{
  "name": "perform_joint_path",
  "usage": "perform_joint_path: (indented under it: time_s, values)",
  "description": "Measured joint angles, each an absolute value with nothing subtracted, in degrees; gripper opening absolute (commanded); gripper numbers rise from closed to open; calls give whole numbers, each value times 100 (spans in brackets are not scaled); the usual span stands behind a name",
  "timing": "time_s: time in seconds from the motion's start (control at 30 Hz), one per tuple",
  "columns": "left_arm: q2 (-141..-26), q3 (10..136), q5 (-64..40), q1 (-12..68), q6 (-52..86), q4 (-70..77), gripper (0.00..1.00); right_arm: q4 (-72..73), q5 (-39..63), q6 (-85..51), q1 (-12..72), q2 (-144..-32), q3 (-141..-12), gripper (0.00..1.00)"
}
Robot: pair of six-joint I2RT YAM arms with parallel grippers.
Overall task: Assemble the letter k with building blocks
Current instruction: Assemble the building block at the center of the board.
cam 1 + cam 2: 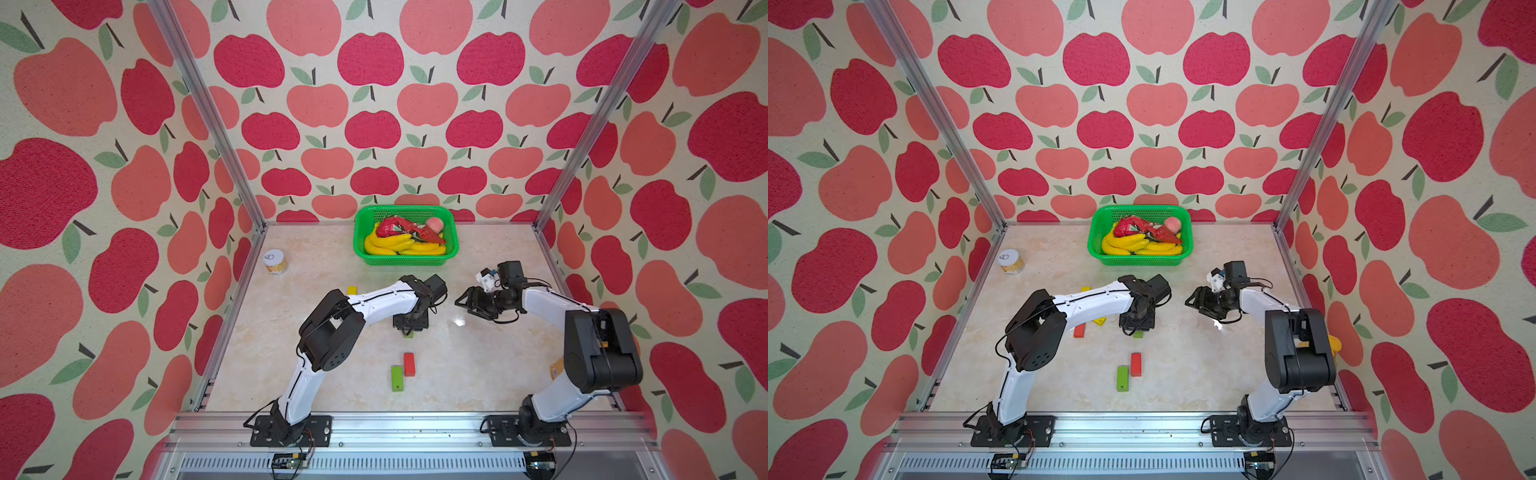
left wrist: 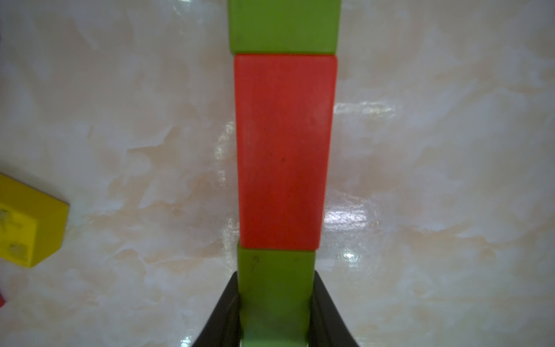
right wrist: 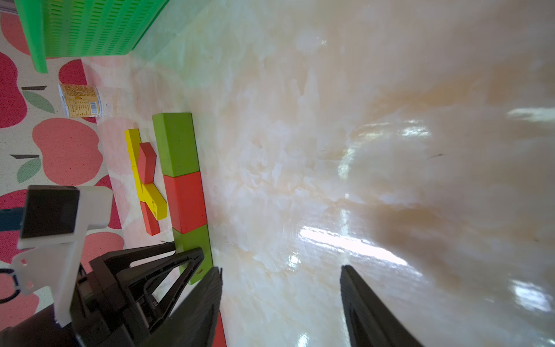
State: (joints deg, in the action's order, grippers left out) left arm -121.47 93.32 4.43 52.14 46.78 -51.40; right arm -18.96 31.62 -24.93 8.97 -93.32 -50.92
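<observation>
Left gripper (image 2: 275, 288): clamped on the end green block (image 2: 275, 264), laid flat on the table (image 2: 420, 180). In the left wrist view that block is seen butted end to end with a red block (image 2: 282, 150) and a far green block (image 2: 283, 27); in both top views the row is mostly covered by the gripper. Slanted yellow blocks (image 3: 132, 144) and slanted red blocks (image 3: 146, 162) beside the row are shown most fully by the right wrist view. Right gripper (image 3: 280, 269): jaws parted midway, nothing held. A loose green block (image 1: 397, 378) is recorded only in the top views, a loose red block also in part in the right wrist view.
</observation>
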Motion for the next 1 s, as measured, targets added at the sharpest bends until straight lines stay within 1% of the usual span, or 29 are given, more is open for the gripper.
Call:
perform_joint_path:
  time_s: [0.07,0.1,0.23,0.4,0.57,0.8,1.0]
  values:
    - [-12156,9341,445,5216,4646,-5144,46,-1896,3162,-2493,897,-9345,-5092,66]
    - [-12158,9343,449,5216,4615,-5137,51,-1896,3162,-2493,897,-9354,-5092,66]
    - [-12199,9341,447,5210,4552,-5137,61,-1896,3162,-2493,897,-9376,-5092,66]
    - [-12197,9330,467,5223,4484,-5039,67,-1896,3162,-2491,897,-9378,-5092,67]
    - [-11939,8995,683,5341,4281,-4678,69,-1896,3157,-2491,897,-9402,-5092,66]
    - [-10798,8521,1114,5439,4021,-4311,71,-2005,3063,-2456,926,-9441,-5098,67]
    - [-9810,7854,1194,5422,3898,-4042,71,-2112,3030,-2449,1096,-9290,-5100,68]
